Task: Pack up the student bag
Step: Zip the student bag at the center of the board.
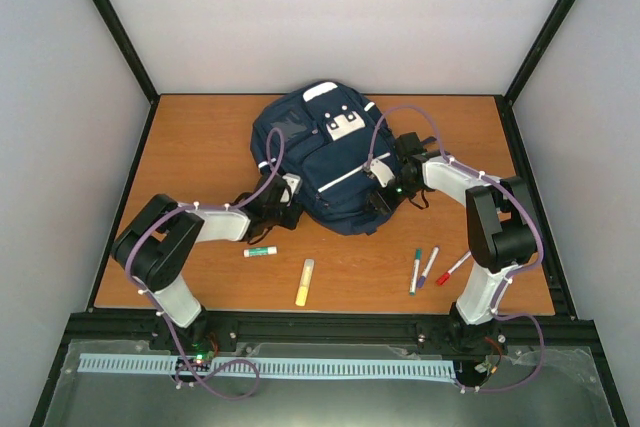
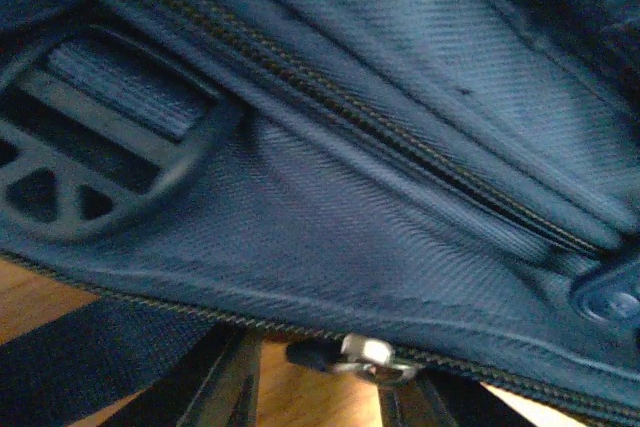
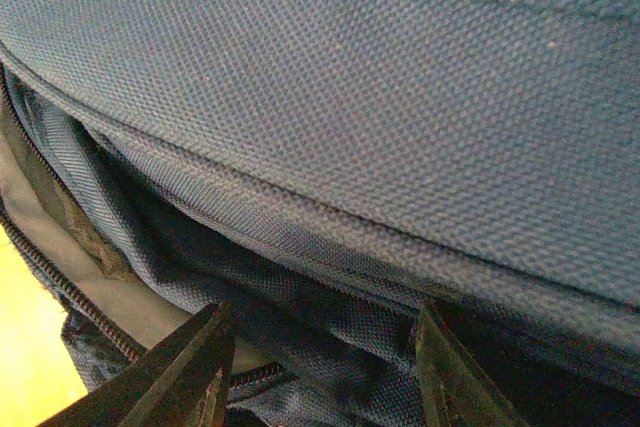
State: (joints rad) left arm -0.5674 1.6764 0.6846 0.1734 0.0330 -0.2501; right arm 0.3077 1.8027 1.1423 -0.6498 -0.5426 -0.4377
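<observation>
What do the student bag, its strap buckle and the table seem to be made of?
Student bag: woven, synthetic-looking fabric, matte navy; the coarse weave shows close up.
Strap buckle: probably moulded plastic, dark, with smooth rounded bars.
Table: wood or wood-look laminate, orange-brown and smooth; I cannot tell which.

This looks like a robotics lab test cell, not a home or office. A wooden table sits boxed in by plain pale walls held in black frame posts. Two robot arms are bolted to a dark rail at its near edge and trail purple cables. A pale toothed strip, perhaps a cable duct, runs below.
</observation>
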